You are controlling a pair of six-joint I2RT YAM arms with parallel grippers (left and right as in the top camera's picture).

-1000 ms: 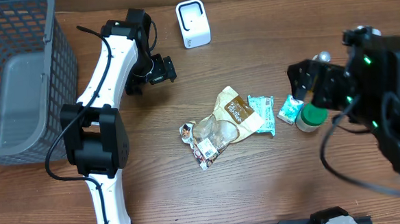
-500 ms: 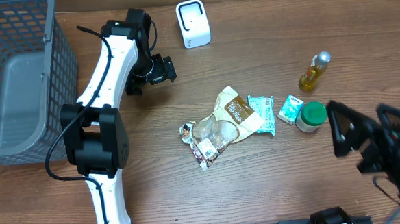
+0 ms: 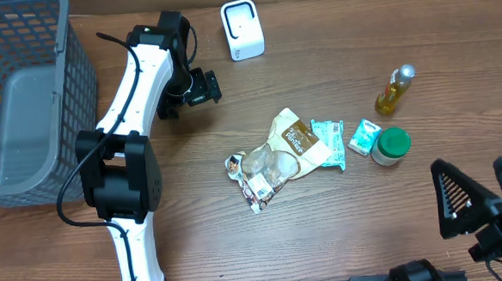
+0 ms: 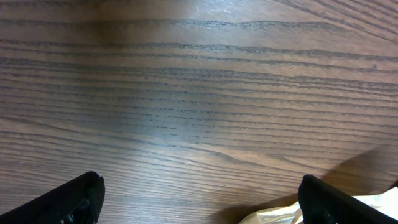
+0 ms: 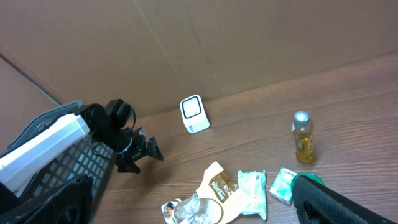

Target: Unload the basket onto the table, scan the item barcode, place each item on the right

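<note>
The white barcode scanner (image 3: 243, 29) stands at the back of the table and also shows in the right wrist view (image 5: 194, 114). Mid-table lie a cream snack bag (image 3: 290, 143), a crumpled clear wrapper (image 3: 257, 175), a teal packet (image 3: 329, 142), a small teal box (image 3: 364, 137), a green-lidded jar (image 3: 392, 146) and a yellow bottle (image 3: 395, 90). My left gripper (image 3: 192, 92) hovers open left of the scanner, over bare wood; a corner of the cream bag (image 4: 273, 214) shows by its right finger. My right gripper (image 3: 486, 188) is open and empty, high at the front right.
A grey mesh basket (image 3: 67, 73) fills the far left of the table. The left arm (image 3: 132, 86) stretches from the front edge to the back beside it. A brown cardboard wall (image 5: 249, 43) backs the table behind the scanner.
The right arm has pulled back from above the jar and teal box to the front right corner, uncovering the bottle and jar. The left arm has not moved.
</note>
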